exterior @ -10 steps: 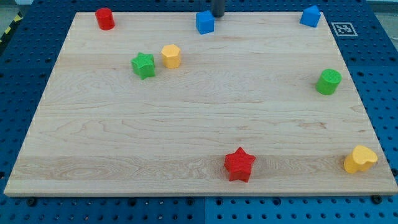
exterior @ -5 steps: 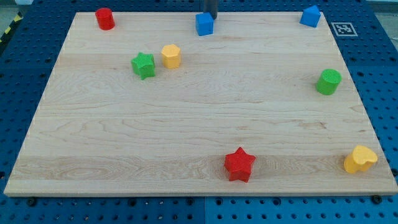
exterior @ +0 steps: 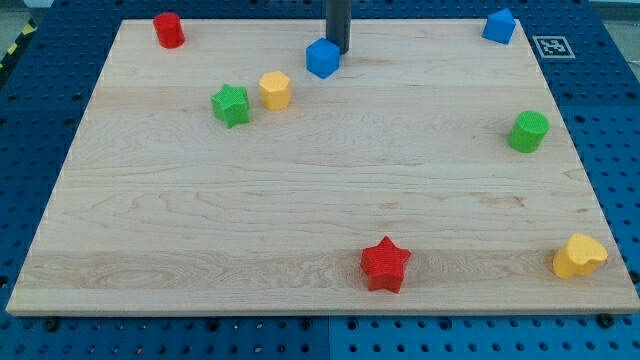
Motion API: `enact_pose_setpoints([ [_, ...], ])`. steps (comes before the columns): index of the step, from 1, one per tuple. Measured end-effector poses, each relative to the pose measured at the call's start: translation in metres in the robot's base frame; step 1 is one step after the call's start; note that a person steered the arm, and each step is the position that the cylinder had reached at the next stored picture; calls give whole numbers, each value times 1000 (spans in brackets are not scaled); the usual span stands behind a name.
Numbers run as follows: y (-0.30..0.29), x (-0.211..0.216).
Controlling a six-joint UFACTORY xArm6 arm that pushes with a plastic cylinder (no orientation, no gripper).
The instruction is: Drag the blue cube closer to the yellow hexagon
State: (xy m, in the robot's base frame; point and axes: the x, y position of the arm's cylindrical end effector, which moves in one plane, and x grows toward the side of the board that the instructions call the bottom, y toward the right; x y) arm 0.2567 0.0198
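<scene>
The blue cube [exterior: 322, 58] sits near the top middle of the wooden board [exterior: 320, 210]. My tip [exterior: 339, 50] is the lower end of a dark rod that comes down from the view's top; it touches the cube's upper right side. The yellow hexagon [exterior: 275, 90] stands to the lower left of the cube, a short gap away. A green star [exterior: 231, 105] lies just left of the hexagon.
A red cylinder [exterior: 168, 30] is at the top left corner, a second blue block [exterior: 499, 26] at the top right. A green cylinder [exterior: 527, 131] is at the right edge, a red star [exterior: 385, 264] near the bottom, a yellow heart-like block [exterior: 579, 256] at the bottom right.
My tip has come down and left from the top edge, and the blue cube has slid down and slightly left, closer to the yellow hexagon. The other blocks have not moved.
</scene>
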Motion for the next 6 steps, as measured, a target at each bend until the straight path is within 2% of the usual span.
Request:
enact_pose_setpoints([
  [6, -35, 38],
])
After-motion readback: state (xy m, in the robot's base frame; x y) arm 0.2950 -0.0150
